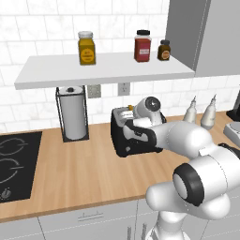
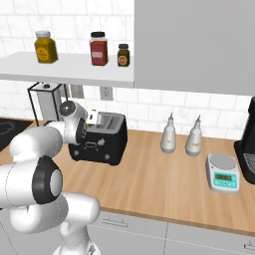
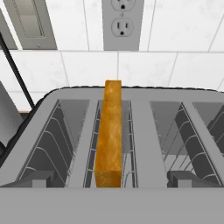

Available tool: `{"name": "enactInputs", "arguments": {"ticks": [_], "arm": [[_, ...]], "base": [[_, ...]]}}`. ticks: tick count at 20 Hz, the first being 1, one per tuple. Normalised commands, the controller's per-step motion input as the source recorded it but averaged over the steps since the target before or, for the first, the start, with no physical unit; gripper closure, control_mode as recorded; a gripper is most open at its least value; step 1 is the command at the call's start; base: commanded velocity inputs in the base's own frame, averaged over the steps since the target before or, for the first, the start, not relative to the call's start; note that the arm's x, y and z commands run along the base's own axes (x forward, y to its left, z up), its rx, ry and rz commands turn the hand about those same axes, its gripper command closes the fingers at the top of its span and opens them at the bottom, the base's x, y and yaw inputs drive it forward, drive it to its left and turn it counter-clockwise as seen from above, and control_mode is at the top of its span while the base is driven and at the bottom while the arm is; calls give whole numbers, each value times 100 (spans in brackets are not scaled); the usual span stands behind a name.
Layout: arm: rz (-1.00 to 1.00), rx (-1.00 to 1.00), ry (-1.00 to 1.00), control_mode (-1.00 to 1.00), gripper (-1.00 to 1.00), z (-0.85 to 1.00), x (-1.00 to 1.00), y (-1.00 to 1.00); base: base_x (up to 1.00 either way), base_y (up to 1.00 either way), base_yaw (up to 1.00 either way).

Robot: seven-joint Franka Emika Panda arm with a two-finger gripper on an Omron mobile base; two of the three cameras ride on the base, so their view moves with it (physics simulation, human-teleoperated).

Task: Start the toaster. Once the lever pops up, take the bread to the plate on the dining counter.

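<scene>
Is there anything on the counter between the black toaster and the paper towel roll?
No. In the left base view, just bare wood counter lies between the toaster and the paper towel roll.

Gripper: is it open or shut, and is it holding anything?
Gripper: open, holding nothing, above the bread in the toaster.

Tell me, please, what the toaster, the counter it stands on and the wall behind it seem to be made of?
Toaster: probably black plastic shell with a slight sheen; top looks like brushed grey metal, thin wire guides in the slots.
Counter: light wood, visible grain, matte.
Wall: glossy white tiles with grey grout lines.
</scene>
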Motion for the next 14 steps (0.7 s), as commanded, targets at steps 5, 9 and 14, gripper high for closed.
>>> {"name": "enactInputs", "arguments": {"ticks": [5, 9, 14], "arm": [[0, 0, 0, -100, -100, 0, 0, 0], [0, 0, 0, -100, -100, 0, 0, 0], [0, 0, 0, -100, -100, 0, 0, 0]], "base": [[0, 0, 0], [0, 0, 0], [0, 0, 0]]}}
